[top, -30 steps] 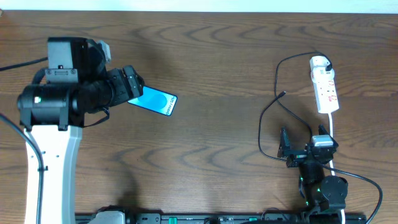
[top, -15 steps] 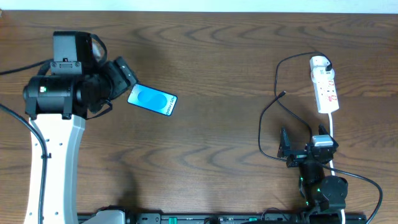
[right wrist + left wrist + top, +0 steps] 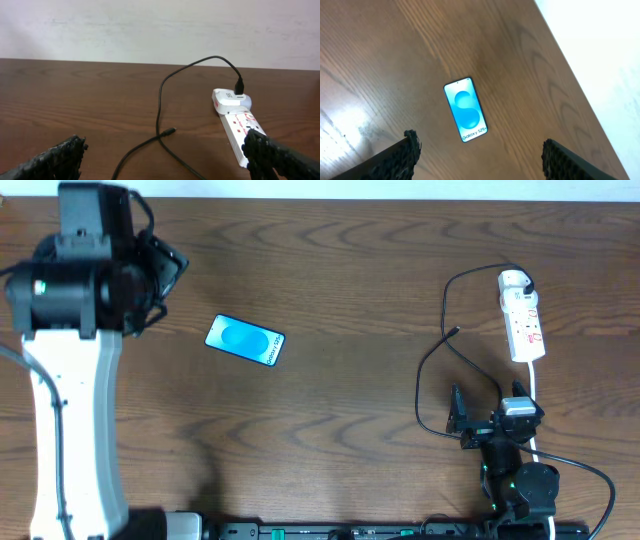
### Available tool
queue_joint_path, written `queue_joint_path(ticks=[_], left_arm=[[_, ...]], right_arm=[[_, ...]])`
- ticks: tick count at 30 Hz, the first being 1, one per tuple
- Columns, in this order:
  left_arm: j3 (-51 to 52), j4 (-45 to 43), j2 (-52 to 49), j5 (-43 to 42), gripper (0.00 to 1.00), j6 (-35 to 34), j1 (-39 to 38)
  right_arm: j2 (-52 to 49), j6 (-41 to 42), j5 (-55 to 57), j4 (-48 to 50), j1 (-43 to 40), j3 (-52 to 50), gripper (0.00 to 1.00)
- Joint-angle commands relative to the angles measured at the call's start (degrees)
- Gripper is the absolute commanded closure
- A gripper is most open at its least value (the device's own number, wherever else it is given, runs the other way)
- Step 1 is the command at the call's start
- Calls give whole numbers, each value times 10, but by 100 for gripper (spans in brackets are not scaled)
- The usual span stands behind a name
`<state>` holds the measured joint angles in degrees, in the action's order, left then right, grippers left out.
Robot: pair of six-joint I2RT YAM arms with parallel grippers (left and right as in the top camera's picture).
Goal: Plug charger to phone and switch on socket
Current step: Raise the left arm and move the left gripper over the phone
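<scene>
item: phone and charger lying apart, plugging-in not yet begun

phone [image 3: 245, 341] flat and screen-up on the left of the tabletop [image 3: 350, 260], free of any grip; left end effector [image 3: 480, 147] hangs above it, released, fingers wide, nothing between them. charger [image 3: 432, 360] loops over the right side, its connector tip [image 3: 455, 332] loose on the wood, well apart from the phone, its white plug [image 3: 513, 280] seated at the far end of the socket [image 3: 525, 325]. right end effector [image 3: 165, 145] released, spread wide, low behind the cable, facing the tip. switch position too small to tell. step in hand, as judged: moving the left end effector to reach the phone. next move likely calls for a fine pinch just behind the tip, a carry across to the phone's lettered short edge, and the phone steadied while it goes in.
</scene>
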<state>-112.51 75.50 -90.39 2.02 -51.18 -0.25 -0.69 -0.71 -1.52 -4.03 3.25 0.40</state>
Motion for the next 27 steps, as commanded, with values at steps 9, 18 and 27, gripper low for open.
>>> queue_joint_path(ticks=[9, 18, 27], left_arm=[[-33, 62, -150, 11, 2, -146, -26], [-32, 80, -255, -57, 2, -139, -26], [-31, 80, -295, -67, 8, -135, -26]], right_arm=[[3, -7, 1, -3, 2, -1, 1], [3, -7, 1, -3, 2, -1, 1], [3, -7, 1, -3, 2, -1, 1]])
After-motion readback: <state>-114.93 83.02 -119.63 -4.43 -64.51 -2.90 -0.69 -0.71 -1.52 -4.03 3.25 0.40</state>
